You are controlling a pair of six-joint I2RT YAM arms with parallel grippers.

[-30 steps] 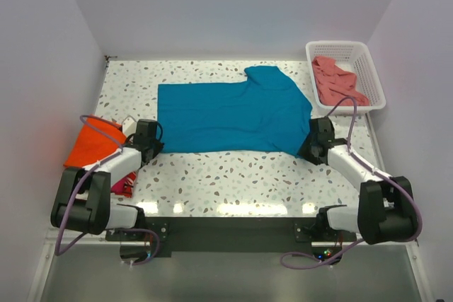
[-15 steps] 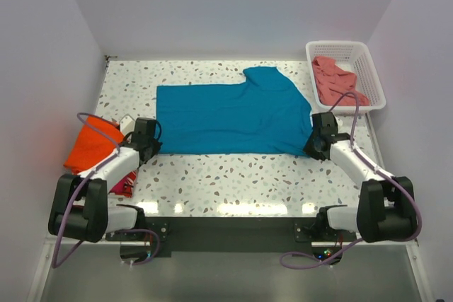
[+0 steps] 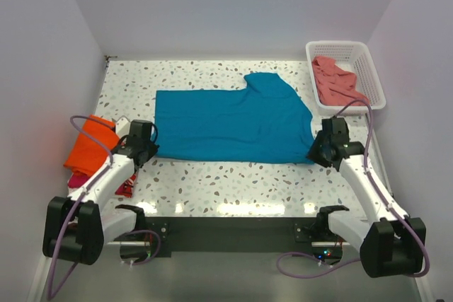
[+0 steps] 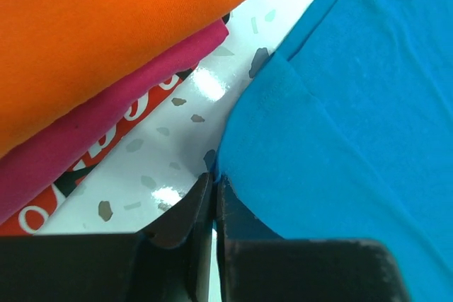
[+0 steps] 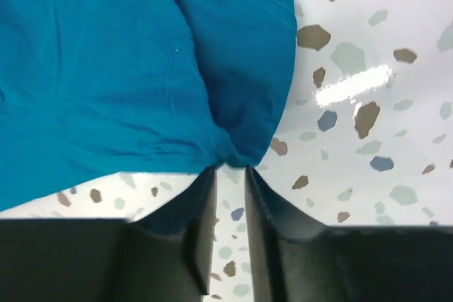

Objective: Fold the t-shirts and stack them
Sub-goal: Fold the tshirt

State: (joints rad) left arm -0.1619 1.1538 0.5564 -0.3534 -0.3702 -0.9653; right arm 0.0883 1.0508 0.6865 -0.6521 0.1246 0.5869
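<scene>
A teal-blue t-shirt lies spread flat across the middle of the table, one sleeve pointing to the back. My left gripper is at its near left corner, jaws shut on the hem. My right gripper is at the near right corner. Its jaws stand slightly apart, with puckered teal cloth pinched at the tips. At the left edge, a folded orange t-shirt lies on a magenta one. A salmon-pink t-shirt lies crumpled in the basket.
The white lattice basket stands at the back right corner. A red cloth with white and black print lies under the folded pile at the left. Speckled tabletop shows between the shirt and the arm bases.
Both grippers have closed on the shirt's near corners and risen a little. The teal shirt's near hem has slid a little nearer and lies straighter.
</scene>
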